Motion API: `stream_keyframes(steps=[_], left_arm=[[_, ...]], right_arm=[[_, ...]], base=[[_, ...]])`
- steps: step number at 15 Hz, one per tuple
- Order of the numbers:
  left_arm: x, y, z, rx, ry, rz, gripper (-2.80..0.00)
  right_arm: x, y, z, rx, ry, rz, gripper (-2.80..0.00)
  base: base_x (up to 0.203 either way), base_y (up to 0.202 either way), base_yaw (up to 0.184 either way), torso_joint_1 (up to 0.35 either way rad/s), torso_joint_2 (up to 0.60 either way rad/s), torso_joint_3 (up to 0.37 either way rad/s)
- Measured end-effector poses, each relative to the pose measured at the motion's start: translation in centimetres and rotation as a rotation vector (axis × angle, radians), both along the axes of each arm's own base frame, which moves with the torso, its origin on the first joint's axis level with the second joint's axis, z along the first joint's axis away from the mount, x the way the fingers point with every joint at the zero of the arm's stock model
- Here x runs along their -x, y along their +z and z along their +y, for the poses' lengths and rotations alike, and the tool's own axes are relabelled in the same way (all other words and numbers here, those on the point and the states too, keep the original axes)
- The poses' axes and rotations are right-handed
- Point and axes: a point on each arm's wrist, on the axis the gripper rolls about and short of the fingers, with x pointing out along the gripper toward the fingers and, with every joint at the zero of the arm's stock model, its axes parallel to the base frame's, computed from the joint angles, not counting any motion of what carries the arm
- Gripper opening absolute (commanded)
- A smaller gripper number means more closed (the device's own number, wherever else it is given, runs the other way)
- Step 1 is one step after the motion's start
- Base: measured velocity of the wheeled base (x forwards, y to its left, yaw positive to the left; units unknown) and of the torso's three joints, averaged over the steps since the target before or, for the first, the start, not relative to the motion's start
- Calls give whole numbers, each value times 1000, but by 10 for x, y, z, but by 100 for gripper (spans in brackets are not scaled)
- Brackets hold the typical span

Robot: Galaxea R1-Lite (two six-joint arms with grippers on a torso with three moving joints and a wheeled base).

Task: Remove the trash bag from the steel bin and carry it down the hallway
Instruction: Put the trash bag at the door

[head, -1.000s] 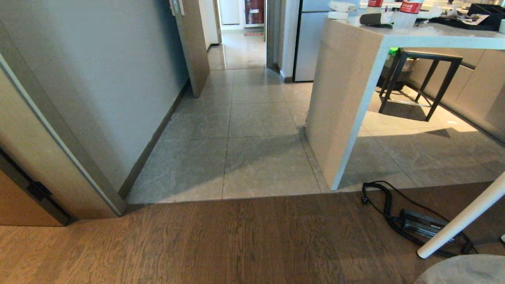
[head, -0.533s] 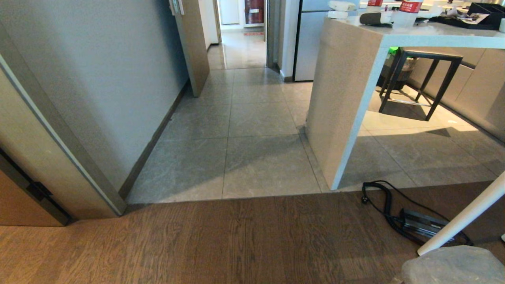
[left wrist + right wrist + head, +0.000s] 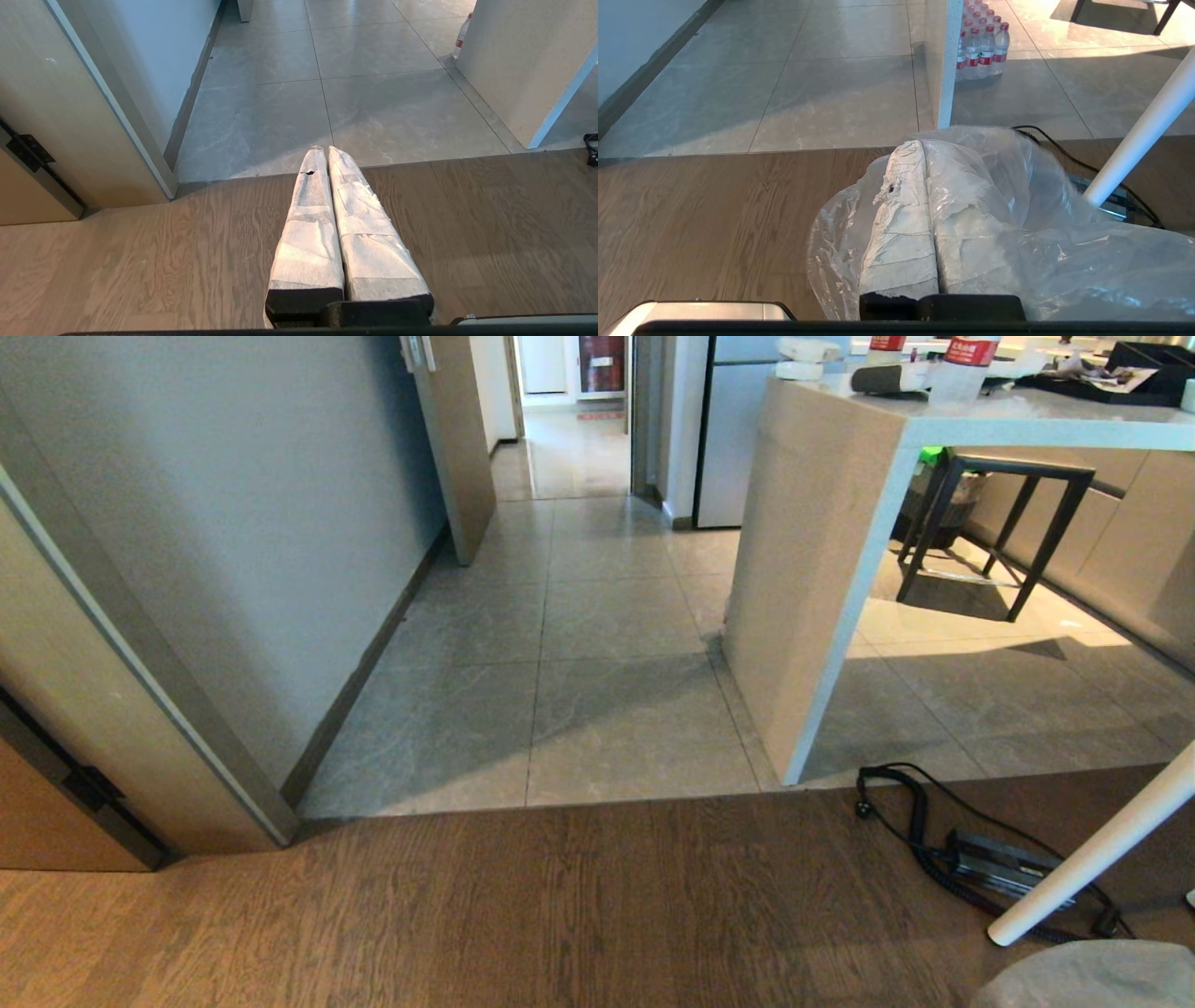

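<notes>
Right gripper (image 3: 926, 154) has its wrapped fingers (image 3: 901, 224) pressed together, pinching the bag (image 3: 1017, 224); thin clear film is draped over the right finger and billows off to the right. In the head view only a pale bulge of bag (image 3: 1092, 980) shows at the near right corner, low over the wood floor (image 3: 513, 905). Bin not in view, so bag looks already out.

Left gripper (image 3: 322, 149) is empty, fingers pressed together, pointing toward the tile edge.

Hallway (image 3: 579, 616) runs straight ahead: grey tiles, wall (image 3: 233, 523) on the left, counter (image 3: 822, 569) on the right, open doorway far. Cable and power brick (image 3: 990, 863) lie near right on the wood, beside a white leg (image 3: 1092, 859). Water bottles (image 3: 980, 46) stand on the tiles beyond the counter's end panel.

Handling guess: bag is light, soft, slippery, tears easily. The clamp seems to be on loose film near the mouth; bunched plastic is the better hold, a single layer could slide out. The hanging body could sway and snag on the leg or cable.
</notes>
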Motion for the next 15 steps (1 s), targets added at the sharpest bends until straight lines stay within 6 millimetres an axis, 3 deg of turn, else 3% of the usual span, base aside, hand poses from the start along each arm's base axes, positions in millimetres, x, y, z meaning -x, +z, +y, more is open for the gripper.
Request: stream_keyframes(steps=[4, 15], left_arm=[[0, 0, 0, 5, 0, 0, -280], [0, 0, 0, 27, 3, -1, -280]], right_arm=[[0, 0, 0, 0, 1, 0, -280], [0, 0, 0, 0, 0, 0, -280]], base=[[2, 40, -6, 3, 2, 2], [0, 185, 0, 2, 2, 2]])
